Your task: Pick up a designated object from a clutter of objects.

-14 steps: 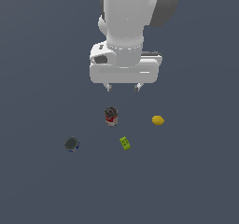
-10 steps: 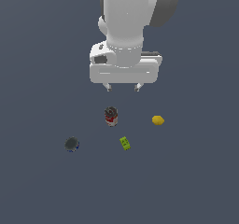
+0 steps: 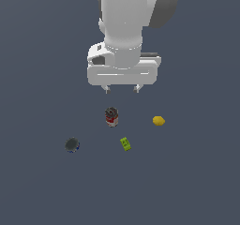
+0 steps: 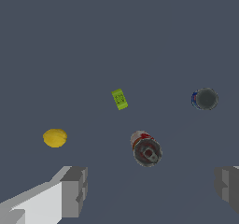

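Observation:
The designated object is a small yellow-orange lemon-like lump (image 3: 159, 121) lying on the grey floor at the exterior view's right; it also shows in the wrist view (image 4: 55, 137). My gripper (image 3: 122, 88) hangs open and empty well above the floor, over and behind the dark can with a red band (image 3: 111, 116). The lemon lies to the exterior view's right of the gripper, apart from it. In the wrist view the two fingers (image 4: 73, 190) stand wide apart, with the can (image 4: 146, 149) between them further off.
A lime-green block (image 3: 125, 144) lies in front of the can, also in the wrist view (image 4: 119, 99). A dark round disc (image 3: 71, 145) lies at the exterior view's left, also in the wrist view (image 4: 205, 99). The items lie apart on a plain grey floor.

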Robot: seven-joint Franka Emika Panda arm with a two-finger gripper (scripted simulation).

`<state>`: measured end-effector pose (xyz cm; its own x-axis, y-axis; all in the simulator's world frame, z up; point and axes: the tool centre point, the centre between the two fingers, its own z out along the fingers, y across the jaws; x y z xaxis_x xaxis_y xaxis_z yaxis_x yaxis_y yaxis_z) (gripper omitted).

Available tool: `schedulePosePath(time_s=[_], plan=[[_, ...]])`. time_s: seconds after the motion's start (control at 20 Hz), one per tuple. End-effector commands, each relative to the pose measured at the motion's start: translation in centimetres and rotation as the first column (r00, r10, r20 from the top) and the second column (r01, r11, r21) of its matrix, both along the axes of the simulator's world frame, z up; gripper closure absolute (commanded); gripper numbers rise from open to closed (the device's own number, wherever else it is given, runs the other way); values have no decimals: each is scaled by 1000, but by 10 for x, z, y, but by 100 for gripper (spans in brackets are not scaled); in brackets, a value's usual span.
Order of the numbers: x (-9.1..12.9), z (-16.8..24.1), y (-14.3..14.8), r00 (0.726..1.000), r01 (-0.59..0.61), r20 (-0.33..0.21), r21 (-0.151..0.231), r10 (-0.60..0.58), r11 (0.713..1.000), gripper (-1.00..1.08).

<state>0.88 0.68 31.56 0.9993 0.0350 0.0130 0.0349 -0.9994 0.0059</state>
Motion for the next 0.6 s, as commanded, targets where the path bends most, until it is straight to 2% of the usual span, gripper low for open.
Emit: schedulePosePath(time_s=[0.0,0.25,0.55], plan=[[0,1,-1,1000,2,0,0,-2,1000,-92],[1,-6,5,1000,-13,0,-3,13,1000,-92],[5,-34,27,998,-68,-2,-14,68,998,-92]])
